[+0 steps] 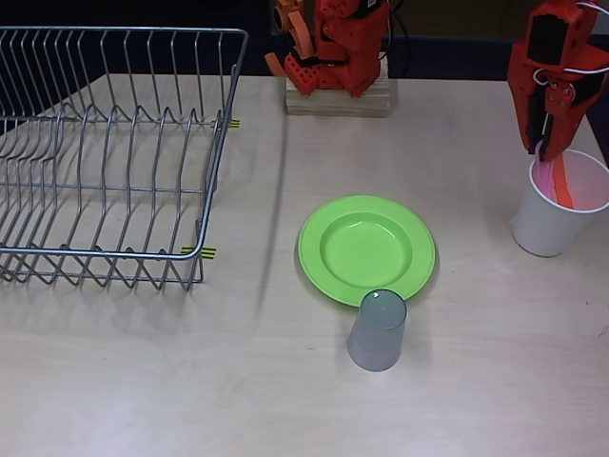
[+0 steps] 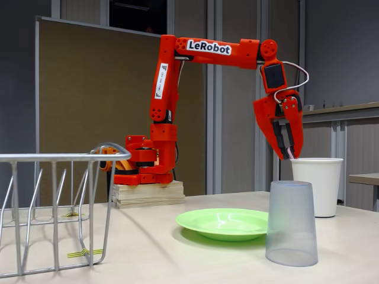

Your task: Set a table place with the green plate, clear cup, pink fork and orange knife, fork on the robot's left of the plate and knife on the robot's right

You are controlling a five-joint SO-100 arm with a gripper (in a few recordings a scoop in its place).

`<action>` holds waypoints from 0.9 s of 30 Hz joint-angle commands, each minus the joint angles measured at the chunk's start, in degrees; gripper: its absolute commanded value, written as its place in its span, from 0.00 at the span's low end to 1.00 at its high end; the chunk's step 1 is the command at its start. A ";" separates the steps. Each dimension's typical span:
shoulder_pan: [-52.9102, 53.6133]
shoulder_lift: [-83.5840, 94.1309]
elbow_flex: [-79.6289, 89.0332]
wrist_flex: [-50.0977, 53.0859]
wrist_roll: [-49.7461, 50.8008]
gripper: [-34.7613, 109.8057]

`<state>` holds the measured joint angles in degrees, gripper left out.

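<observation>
The green plate (image 1: pixel 316 249) (image 2: pixel 222 223) lies in the middle of the table. Upside down at the plate's near rim stands the clear cup (image 1: pixel 378 330) (image 2: pixel 291 223). A white paper cup (image 1: pixel 540 233) (image 2: pixel 317 186) at the right holds the pink fork (image 1: pixel 542 176) and the orange knife (image 1: pixel 563 186), both leaning inside it. My gripper (image 1: pixel 547 150) (image 2: pixel 289 155) hangs point-down just above that cup's rim. Its fingers are closed on the top end of the pink fork, a pale bit of which shows between the tips in the fixed view.
A wire dish rack (image 1: pixel 105 152) (image 2: pixel 53 207) takes up the left part of the table. The arm's wooden block base (image 1: pixel 338 95) (image 2: pixel 148 194) stands at the far edge behind the plate. Bare tabletop lies on both sides of the plate.
</observation>
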<state>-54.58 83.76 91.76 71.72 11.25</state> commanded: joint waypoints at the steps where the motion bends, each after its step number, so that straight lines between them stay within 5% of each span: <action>1: -0.26 1.23 -2.90 1.76 -0.79 0.24; 14: 2.72 -6.42 -35.24 21.27 -8.70 0.24; 27: 6.86 -2.11 -44.65 22.59 -10.72 0.24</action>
<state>-49.31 77.26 49.22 93.60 1.67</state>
